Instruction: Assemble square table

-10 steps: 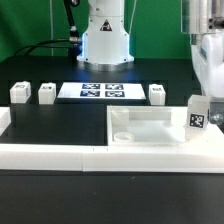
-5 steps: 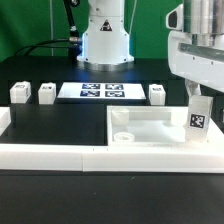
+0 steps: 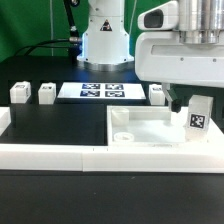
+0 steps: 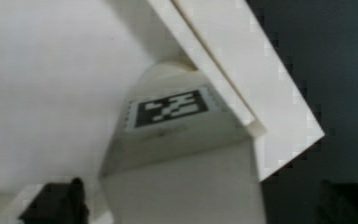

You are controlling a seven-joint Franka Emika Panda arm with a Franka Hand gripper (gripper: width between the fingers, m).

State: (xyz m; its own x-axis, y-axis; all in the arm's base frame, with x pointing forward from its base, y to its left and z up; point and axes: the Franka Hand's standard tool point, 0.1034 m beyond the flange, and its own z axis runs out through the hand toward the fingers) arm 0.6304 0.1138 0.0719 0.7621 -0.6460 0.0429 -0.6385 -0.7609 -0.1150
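Sq. tabletop (image 3: 160,126) is a smooth white plastic tray w/ a low rim and a round socket (image 3: 122,133) in its front corner on the exterior view's left. It sits on the matte black bench (image 3: 60,122) toward the exterior view's right, just behind the long low white rail (image 3: 50,154). One leg (image 3: 199,113) stands at the tray's corner on the exterior view's right, a stubby white block w/ a b&w square tag facing the cam; can't tell if it's actually seated in a socket. Wrist view has the same leg w/ its tag showing. The gripper (image 4: 197,204) is spread wide around it, dark fingers (image 4: 51,203) on either side w/ a gap to the leg, so not pinching anything. Arm (image 3: 185,50) over it is chunky, white and blurry. Three more legs (image 3: 19,92) (image 3: 46,93) (image 3: 157,93), small white blocks, sit further back: two on the exterior view's left of the flat marker board (image 3: 100,91), one on its right.
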